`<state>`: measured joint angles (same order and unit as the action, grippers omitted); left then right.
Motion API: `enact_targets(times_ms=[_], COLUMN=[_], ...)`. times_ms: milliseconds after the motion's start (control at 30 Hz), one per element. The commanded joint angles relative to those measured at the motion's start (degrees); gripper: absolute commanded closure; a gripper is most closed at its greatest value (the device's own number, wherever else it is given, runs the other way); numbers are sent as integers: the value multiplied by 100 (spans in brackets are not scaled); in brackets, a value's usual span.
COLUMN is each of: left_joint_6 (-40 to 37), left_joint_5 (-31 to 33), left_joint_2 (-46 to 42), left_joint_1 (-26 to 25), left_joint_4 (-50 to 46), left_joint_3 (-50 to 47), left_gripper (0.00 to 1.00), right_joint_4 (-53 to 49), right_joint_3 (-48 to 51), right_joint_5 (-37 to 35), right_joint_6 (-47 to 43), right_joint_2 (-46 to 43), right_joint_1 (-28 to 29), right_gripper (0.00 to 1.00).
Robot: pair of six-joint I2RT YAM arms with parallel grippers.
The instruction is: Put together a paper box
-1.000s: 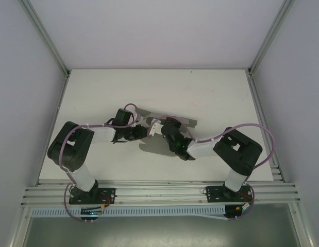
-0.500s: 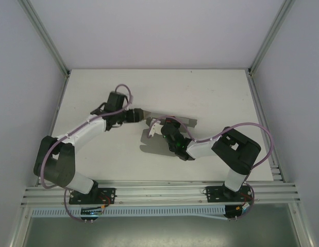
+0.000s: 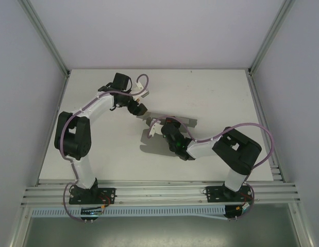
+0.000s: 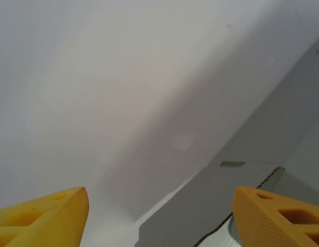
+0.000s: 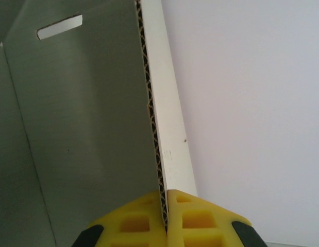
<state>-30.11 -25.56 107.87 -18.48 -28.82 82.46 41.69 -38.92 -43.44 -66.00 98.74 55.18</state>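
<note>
On your left, the left arm (image 3: 96, 109) reaches toward the middle of the white table (image 3: 216, 92). The left gripper (image 3: 140, 108) sits just beside the far-left corner of the paper box (image 3: 150, 142), grey and open with raised walls, standing near the table's middle. From above, its fingers are too small and dark for you to judge the gap. The left wrist view settles it: the two yellow fingertips (image 4: 43, 216) stand far apart at the bottom corners, cut off by the frame's edge, with nothing held between them. Below and to their right you see a grey panel of the box with a small slot (image 4: 232, 164). The panel runs out of frame on the right, and you cannot tell whether the right-hand finger touches it. Moving right, the top view has much of the box's middle covered by the right gripper (image 3: 162, 131) and its wrist, so the flaps there are hard to make out. The right wrist view shows that gripper pinched tight on the board's corrugated edge, one yellow pad (image 5: 129, 225) on each face. The grey face with a rounded slot (image 5: 59, 27) lies to the left and a pale strip to the right. The box runs off the top and left, and the finger bases are cut off below.
</note>
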Motion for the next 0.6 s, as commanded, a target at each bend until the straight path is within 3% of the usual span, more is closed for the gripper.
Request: enact_targets(times_ms=[0, 167, 400, 567], left_joint_6=[-725, -729, -957, -1186], left_joint_5=[-167, -33, -652, -873], left_joint_2=[228, 552, -52, 367], left_joint_1=[37, 57, 336, 389], left_joint_4=[-539, -960, -778, -1268], left_joint_3=[400, 728, 238, 792], left_gripper=[26, 34, 27, 26], right_joint_4=[-583, -637, -780, -851], right_joint_3=[117, 93, 43, 41], right_joint_5=[209, 221, 227, 199], right_joint_6=[306, 350, 420, 453], right_joint_2=[-67, -70, -66, -81], right_joint_1=[-24, -47, -52, -49], right_gripper=[100, 100, 100, 100])
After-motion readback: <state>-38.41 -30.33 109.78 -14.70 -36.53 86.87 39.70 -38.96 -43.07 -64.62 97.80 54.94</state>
